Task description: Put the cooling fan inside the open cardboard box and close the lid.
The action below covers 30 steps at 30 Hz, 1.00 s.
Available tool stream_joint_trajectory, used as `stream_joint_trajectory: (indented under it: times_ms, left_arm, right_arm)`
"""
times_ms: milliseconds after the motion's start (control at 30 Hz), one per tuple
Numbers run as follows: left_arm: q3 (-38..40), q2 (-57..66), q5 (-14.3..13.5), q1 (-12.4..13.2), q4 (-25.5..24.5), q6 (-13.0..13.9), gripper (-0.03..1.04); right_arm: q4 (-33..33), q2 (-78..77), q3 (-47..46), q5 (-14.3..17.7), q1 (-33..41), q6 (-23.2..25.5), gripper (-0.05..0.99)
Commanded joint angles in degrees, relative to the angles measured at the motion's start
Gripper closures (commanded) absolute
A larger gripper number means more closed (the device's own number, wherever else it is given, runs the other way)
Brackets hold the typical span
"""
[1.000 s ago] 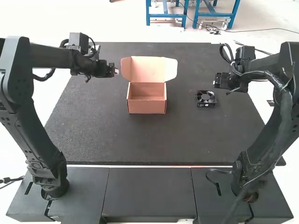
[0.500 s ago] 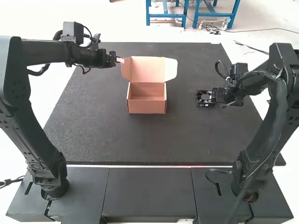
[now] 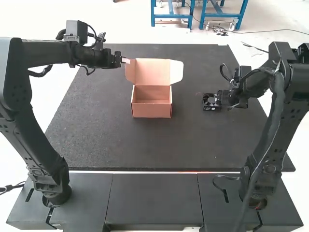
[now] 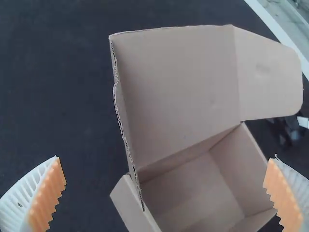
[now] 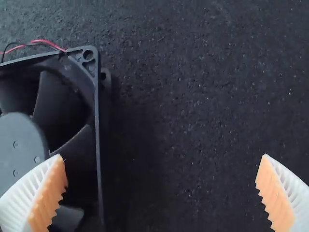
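Left arm [image 3: 43, 50], black and tubular, is held out level above the surface. The left jaws are released and spread wide: white ribbed fingers [image 4: 26, 200] with orange saw-toothed pads [image 4: 48, 191].

In the high view the tips sit just beside the upper left corner of the lid [image 3: 153, 72]; I cannot tell whether they touch it. From the wrist, the cardboard box [image 4: 193, 159] lies ahead of the left jaws, in the gap between the two fingers. It is plain brown corrugated card with a fluted cut edge showing, a rectangular body and an open cavity. The lid stands upright at the back with a rounded tuck flap on its far side. The box rests on the mat [image 3: 96, 125], a black sheet with a gritty, pebbled texture that covers the surface.

Cooling fan [image 3: 212, 101] lies flat on the mat, well apart from the box and outside it. It has a square black plastic frame with a screw hole at the corner, dark curved blades and a round hub. A thin red wire [image 5: 34, 44] runs off one corner.

Right arm [image 3: 258, 82] is bent down low over the fan. The right jaws are released, gripping nothing, with the same white ribs and orange teeth. One finger [image 5: 34, 203] hangs over the fan's frame edge and the other [image 5: 282, 191] over bare mat. The gap between them is mostly mat, and most of the fan's body sits out past the first finger.
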Motion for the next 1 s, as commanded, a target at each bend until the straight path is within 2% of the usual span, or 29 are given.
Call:
stream_joint_trajectory:
  times_ms: [0, 233, 367, 500, 600, 700, 767, 800, 833, 900, 933, 967]
  left_arm:
    - [1.98, -1.50, 0.62, 0.27, 0.23, 1.31, 0.04]
    - [1.63, -1.15, 0.62, 0.53, 0.67, 1.40, 0.04]
    - [1.54, -0.53, 0.62, 0.71, 1.02, 1.31, 0.04]
    - [1.54, 0.00, 0.62, 0.62, 1.38, 1.31, 0.04]
    - [1.54, 0.26, 0.62, 0.71, 1.64, 1.31, 0.04]
    - [1.54, 0.44, 0.62, 0.80, 1.82, 1.31, 0.04]
    - [1.63, 0.61, 0.62, 0.97, 1.82, 1.31, 0.04]
    - [1.54, 0.70, 0.62, 1.15, 1.82, 1.31, 0.04]
    - [1.63, 0.79, 0.62, 1.32, 1.90, 1.31, 0.04]
    - [1.63, 1.14, 0.62, 1.59, 2.17, 1.22, 0.04]
    - [1.63, 1.31, 0.62, 1.59, 2.17, 1.22, 0.04]
    - [1.81, 1.40, 0.62, 1.59, 2.17, 1.22, 0.04]
  right_arm:
    - [-0.43, 3.05, 1.51, -0.58, -0.06, -2.01, 0.02]
    - [-1.92, 5.69, 1.42, -0.58, 0.38, -3.15, 0.03]
    - [-2.80, 7.44, 0.45, -1.02, 0.47, -3.42, 0.17]
    - [-3.24, 10.08, -0.78, -1.37, 1.61, -3.59, 0.22]
    - [-3.86, 11.57, -0.96, -2.25, 2.41, -3.86, 0.41]
    - [-3.77, 12.72, -1.04, -2.52, 2.84, -3.50, 0.55]
    - [-3.77, 13.60, -0.96, -3.48, 3.28, -3.15, 0.71]
    - [-3.77, 14.30, -0.78, -3.48, 3.46, -3.15, 0.71]
    - [-3.94, 15.00, -0.78, -3.57, 3.64, -3.06, 0.76]
    - [-4.30, 16.32, -0.34, -4.10, 4.25, -3.33, 0.91]
    - [-5.09, 16.94, 0.01, -4.71, 4.43, -3.94, 0.95]
    - [-7.11, 17.46, 0.71, -4.71, 4.51, -4.56, 0.95]
